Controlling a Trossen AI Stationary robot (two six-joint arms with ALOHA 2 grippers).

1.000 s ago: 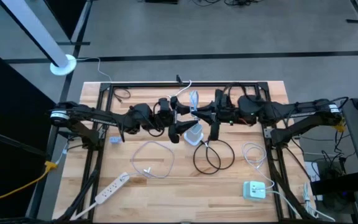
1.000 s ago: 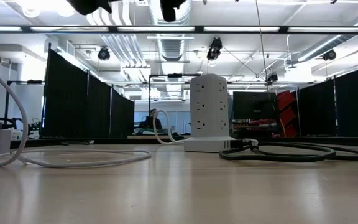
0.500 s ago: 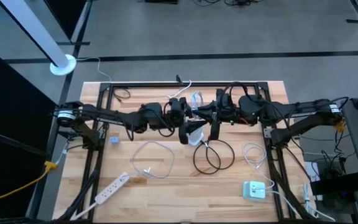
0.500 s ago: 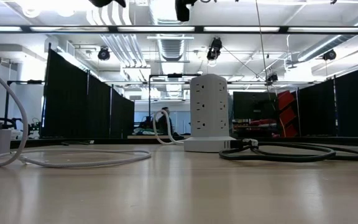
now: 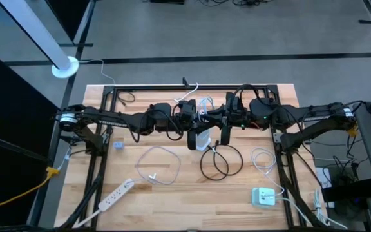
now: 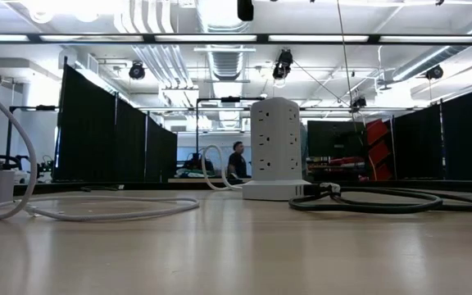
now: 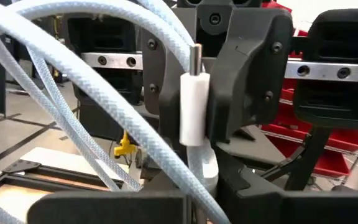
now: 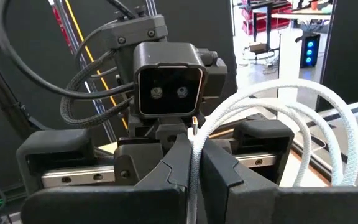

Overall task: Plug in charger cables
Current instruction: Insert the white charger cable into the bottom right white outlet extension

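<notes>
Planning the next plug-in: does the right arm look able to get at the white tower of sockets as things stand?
Probably yes. The right gripper hangs beside the socket tower, nothing between them, but it is shut on a white cable that the left gripper also clamps.

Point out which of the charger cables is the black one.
It is the black cable looped on the table in front of the white power tower, near the table's middle. The loops to either side of it, white cable and white cable, are white.
</notes>
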